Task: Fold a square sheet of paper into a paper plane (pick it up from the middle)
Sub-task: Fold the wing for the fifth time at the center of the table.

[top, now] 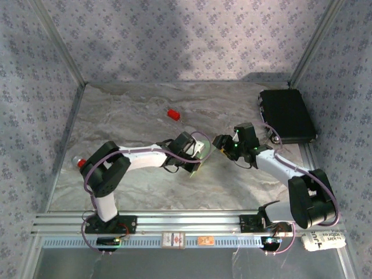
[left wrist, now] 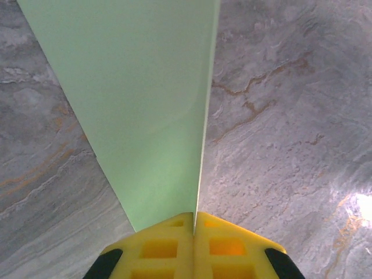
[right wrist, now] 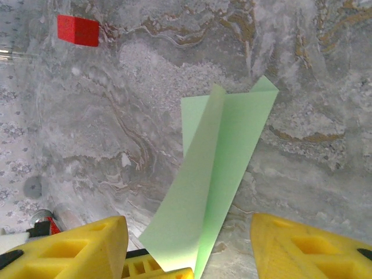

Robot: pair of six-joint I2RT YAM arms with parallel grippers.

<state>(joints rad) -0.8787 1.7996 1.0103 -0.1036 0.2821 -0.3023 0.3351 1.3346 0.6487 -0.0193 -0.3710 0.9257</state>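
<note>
The square sheet of paper (left wrist: 145,104) is pale green and folded along a long crease into a narrow strip with two flaps. My left gripper (left wrist: 194,214) is shut on its near end, and the strip runs away from the yellow fingers above the marble table. In the right wrist view the paper (right wrist: 218,163) rises between the wide-apart yellow fingers (right wrist: 87,247) of my right gripper (right wrist: 189,220), which is open and not touching it. From above, the left gripper (top: 199,158) and right gripper (top: 221,143) meet at the table's middle, with the paper (top: 203,146) between them.
A small red block (top: 173,114) lies on the table behind the grippers, also seen as the red block (right wrist: 78,30). A black box (top: 288,115) sits at the back right. Patterned walls enclose the table (top: 133,116) on three sides.
</note>
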